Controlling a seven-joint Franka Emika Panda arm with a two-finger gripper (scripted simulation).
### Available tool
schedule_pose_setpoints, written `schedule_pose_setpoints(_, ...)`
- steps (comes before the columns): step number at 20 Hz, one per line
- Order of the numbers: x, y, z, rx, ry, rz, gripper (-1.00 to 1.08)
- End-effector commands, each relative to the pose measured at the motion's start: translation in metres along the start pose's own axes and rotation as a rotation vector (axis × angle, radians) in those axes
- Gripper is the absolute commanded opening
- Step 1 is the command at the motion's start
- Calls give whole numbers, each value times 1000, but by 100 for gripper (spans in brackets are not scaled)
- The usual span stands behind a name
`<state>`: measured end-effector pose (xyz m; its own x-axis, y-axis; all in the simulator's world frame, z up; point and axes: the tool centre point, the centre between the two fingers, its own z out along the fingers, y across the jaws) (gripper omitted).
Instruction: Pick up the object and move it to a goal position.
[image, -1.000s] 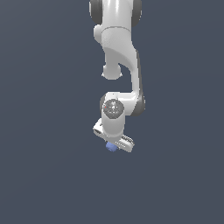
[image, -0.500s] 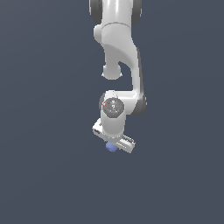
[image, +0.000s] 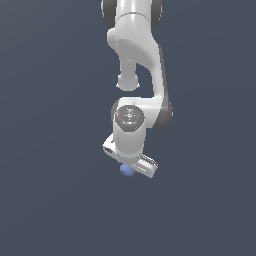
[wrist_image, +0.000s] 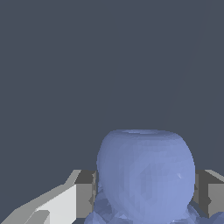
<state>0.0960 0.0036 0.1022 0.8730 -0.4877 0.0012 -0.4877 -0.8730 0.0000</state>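
- Filling both views is a plain dark slate-blue backdrop (image: 45, 200), evenly lit, with no seam, edge or horizon that would separate a floor from walls; no room features can be made out.
- Coming down from the top centre of the exterior view is the white Panda arm (image: 135, 55), with dark grey bands at its joints and a bend to the exterior view's right at mid-frame.
- Just below the centre of that frame sits the round wrist joint (image: 130, 116), whose cap carries a small mark with a red spot; it is too small to read, and no other writing, brand or label is legible anywhere.
- Under the wrist, slightly tilted, is the white gripper (image: 131, 169), its ribbed bar running toward the lower right of the frame.
- Peeking out beneath the gripper's lower edge is the object (image: 127, 171), a small periwinkle-blue lump, far smaller than the hand above it.
- In the wrist view the object (wrist_image: 145, 175) looms large in the lower centre, rounded with a flattish top and lumpy base.
- Grey finger pads (wrist_image: 85, 194) press against it on either side, so the jaws are clamped on it.
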Motion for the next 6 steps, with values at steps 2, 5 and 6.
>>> schedule_pose_setpoints(2,5,-2,-8,-1,-1,0,-100)
schedule_pose_setpoints(5,6,-3,-11,-1,-1,0,-100)
schedule_pose_setpoints(6,6,-3,-11,0,-1,0,-100)
